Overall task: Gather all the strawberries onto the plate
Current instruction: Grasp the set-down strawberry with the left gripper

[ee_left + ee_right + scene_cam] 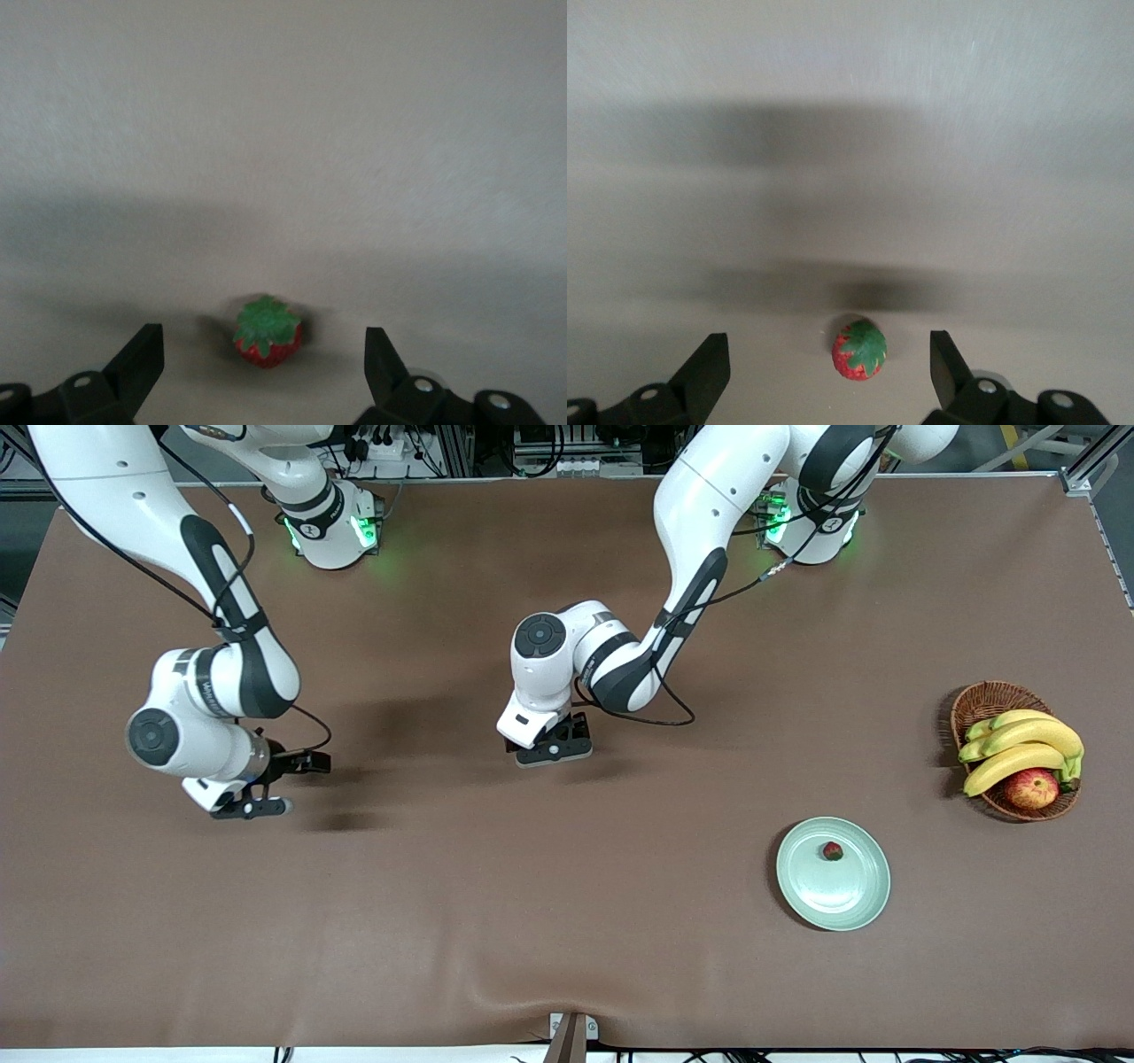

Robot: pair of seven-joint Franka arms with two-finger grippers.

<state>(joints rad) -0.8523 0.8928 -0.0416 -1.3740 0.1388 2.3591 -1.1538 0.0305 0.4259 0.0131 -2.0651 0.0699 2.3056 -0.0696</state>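
Note:
The pale green plate (852, 895) lies toward the left arm's end of the table, with one strawberry (832, 851) on it. My left gripper (554, 751) hangs low over the middle of the table. In the left wrist view it (263, 367) is open, and a second strawberry (268, 335) lies on the cloth between its fingers, touching neither. My right gripper (251, 806) is low over the cloth toward the right arm's end. In the right wrist view it (830, 367) is open around a third strawberry (859, 350). The front view hides both of these berries under the hands.
A brown wicker basket (983, 700) with bananas (1019, 748) and a red-yellow apple (1032, 788) stands near the plate, farther from the front camera and closer to the table's end. The brown cloth (443, 921) covers the table.

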